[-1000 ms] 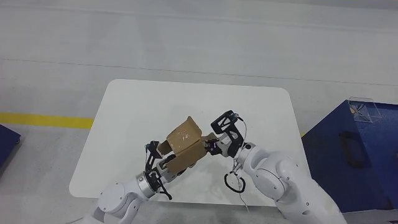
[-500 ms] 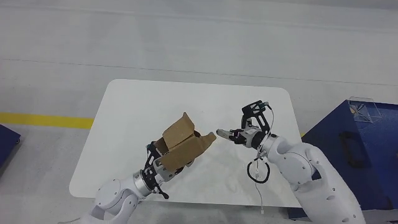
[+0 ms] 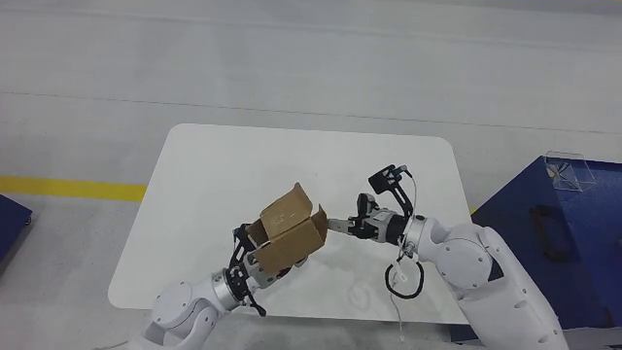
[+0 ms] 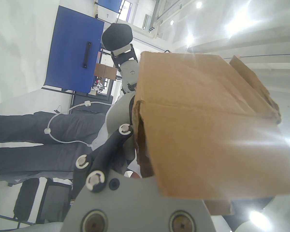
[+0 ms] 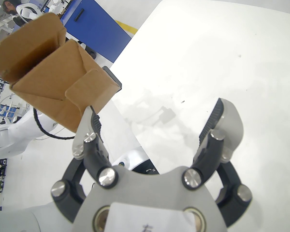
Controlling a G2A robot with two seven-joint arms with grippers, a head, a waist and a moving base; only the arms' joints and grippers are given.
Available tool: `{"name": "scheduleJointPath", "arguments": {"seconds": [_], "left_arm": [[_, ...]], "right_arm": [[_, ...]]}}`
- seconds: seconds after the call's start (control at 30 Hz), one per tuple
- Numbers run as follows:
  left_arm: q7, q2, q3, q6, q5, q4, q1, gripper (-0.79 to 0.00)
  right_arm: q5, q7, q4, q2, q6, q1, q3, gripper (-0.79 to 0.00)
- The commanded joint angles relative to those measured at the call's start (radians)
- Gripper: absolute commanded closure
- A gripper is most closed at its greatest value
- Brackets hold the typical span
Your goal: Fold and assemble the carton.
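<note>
- Cardboard carton [image 3: 288, 230] hangs tilted above the table's [image 3: 214, 165] near edge, top flaps open, pinched from below by the left gripper [image 3: 258, 258].
- Right gripper [image 5: 154, 108] is spread wide just right of it, one finger at a flap.
- Blue cabinet [image 3: 554, 233] stands right of the table.

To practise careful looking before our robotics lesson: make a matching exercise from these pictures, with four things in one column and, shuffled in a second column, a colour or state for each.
Column A
1. carton
2. left hand
3. right hand
4. table

Column B
a. open, fingers spread wide
b. white, with rounded corners
c. brown cardboard, flaps not yet closed
d. shut, gripping the cardboard

Pairs: 1-c, 2-d, 3-a, 4-b
</note>
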Motion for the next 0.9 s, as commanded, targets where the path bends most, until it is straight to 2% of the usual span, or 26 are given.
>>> {"name": "scheduleJointPath", "arguments": {"seconds": [0.0,0.87], "left_arm": [[0.0,0.0,0.002,-0.003,0.01,-0.003,0.001,0.0],[0.008,-0.001,0.004,-0.022,0.053,-0.019,0.012,0.0]], "right_arm": [[0.002,0.002,-0.004,0.0,0.001,0.002,0.0,-0.785],[-0.032,0.05,-0.024,-0.013,0.022,0.088,-0.054,-0.785]]}}
